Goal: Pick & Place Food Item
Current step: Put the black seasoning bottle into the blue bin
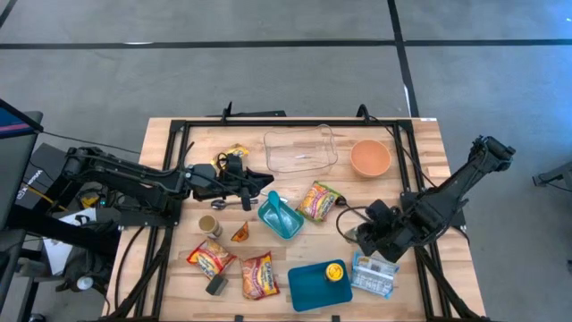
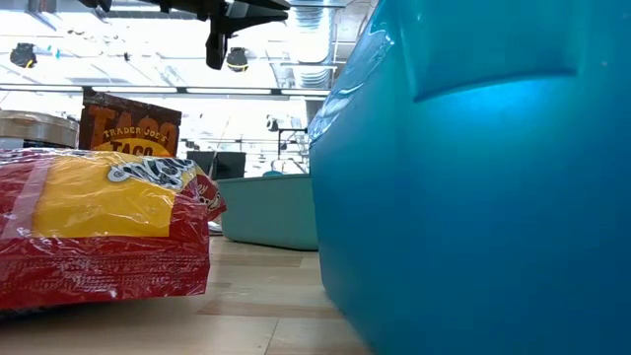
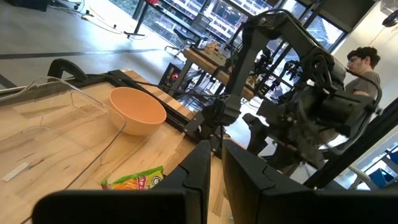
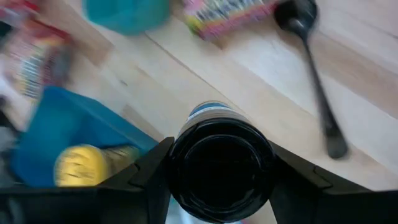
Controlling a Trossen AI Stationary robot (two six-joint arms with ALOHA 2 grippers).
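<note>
A pale wooden table carried the scattered food items. The right gripper had its fingers clamped around a dark round-lidded jar, holding it above the wood just beside the blue rectangular tray, probably for carrying. The left gripper, fingers nearly together and empty, waited near the clear plastic container

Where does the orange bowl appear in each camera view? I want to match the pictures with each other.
High view: the orange bowl stands near the table's far edge, right of the clear container.
Low view: not in it.
Left wrist view: the bowl sits left of centre, beside the same clear container.
Right wrist view: not in it.
Shared landmark: the clear container next to the bowl.
</note>
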